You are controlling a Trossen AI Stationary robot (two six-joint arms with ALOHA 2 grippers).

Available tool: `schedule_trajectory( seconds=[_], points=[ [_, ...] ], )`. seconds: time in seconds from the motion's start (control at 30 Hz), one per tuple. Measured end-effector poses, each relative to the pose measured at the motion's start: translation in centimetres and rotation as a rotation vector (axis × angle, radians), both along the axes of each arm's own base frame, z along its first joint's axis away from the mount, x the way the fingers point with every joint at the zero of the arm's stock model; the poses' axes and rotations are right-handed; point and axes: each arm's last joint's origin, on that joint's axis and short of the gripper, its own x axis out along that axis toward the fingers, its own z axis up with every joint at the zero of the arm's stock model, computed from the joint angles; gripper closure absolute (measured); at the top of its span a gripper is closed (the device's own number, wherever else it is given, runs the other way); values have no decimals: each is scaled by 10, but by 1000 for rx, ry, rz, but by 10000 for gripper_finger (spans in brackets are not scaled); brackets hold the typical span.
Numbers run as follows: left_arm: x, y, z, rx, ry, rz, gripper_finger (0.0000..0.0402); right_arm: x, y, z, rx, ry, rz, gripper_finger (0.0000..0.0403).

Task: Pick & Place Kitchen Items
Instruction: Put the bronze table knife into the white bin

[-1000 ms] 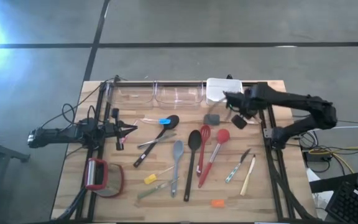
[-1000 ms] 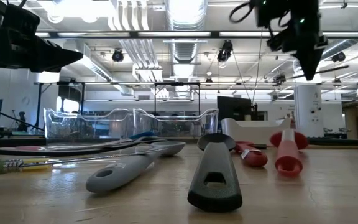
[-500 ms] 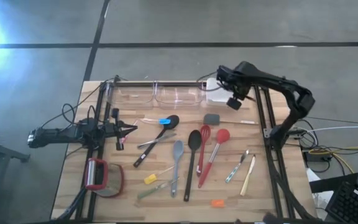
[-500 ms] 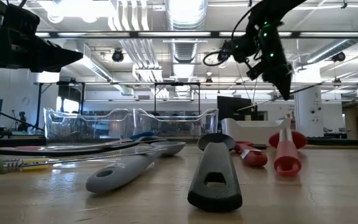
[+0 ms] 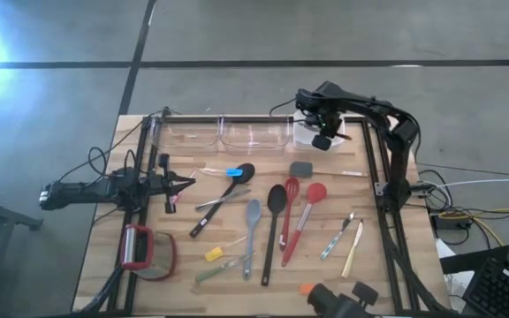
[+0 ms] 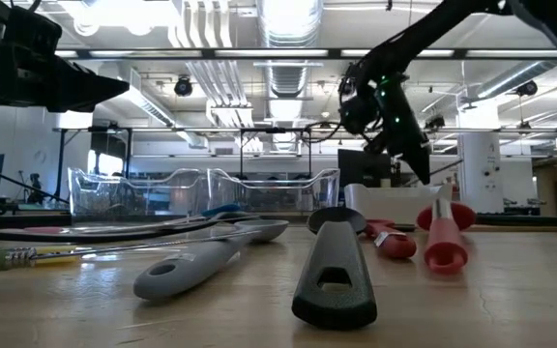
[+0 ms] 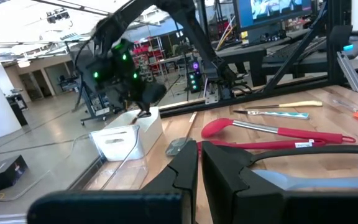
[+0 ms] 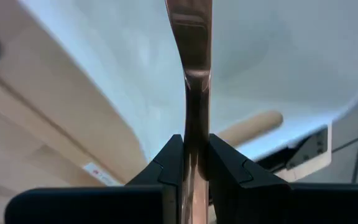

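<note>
Bright ceiling lights and exposed ducts hang over a workshop where a wooden desk (image 5: 369, 274) carries a spread of kitchen items. At the far edge, the right end effector (image 5: 322, 140) pinches the thin metal handle of a utensil (image 8: 190, 93) between its fingers (image 8: 166, 163), holding it above the white tub (image 5: 305, 131); the utensil's working end cannot be made out. A light wooden handle (image 8: 253, 124) lies inside that tub. Just beside the tub, two clear tubs (image 5: 222, 134) sit in a row along the same edge.

Well apart, the left end effector (image 5: 182, 184) hangs over the desk's left side, its fingers (image 7: 185, 171) pressed together on nothing.

Between the arms lie the remaining items: a grey spatula (image 5: 251, 227), a black spoon (image 5: 272, 229), a red slotted spoon and a red spatula (image 5: 304, 217) side by side near the centre. A second black spoon (image 5: 224, 197) lies beside a small blue piece (image 5: 233, 172). Metal cutlery (image 5: 338, 236) and a wooden utensil (image 5: 353, 248) lie nearer the right rail. A yellow piece (image 5: 213, 254) rests near the front, and a red-framed round object (image 5: 144, 252) sits at the left.
</note>
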Motion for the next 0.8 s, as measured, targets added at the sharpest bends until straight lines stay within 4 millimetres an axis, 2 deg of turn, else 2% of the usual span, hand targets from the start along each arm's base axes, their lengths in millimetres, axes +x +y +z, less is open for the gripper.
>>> schedule_trajectory(
  seconds=[0.13, 0.3, 0.73, 0.8],
  points=[
    [0, 0, 0, 0, 0, 0, 376, 4, -7, -17, 21, 21, 4, 366],
    [0, 0, 0, 0, 0, 0, 376, 6, -13, -29, 22, 15, 16, 366],
    [0, 0, 0, 0, 0, 1, 376, 8, -17, -33, 31, -55, -5, 366],
    [0, 0, 0, 0, 0, 1, 376, 8, -17, -33, 25, -56, -27, 355]
  ],
)
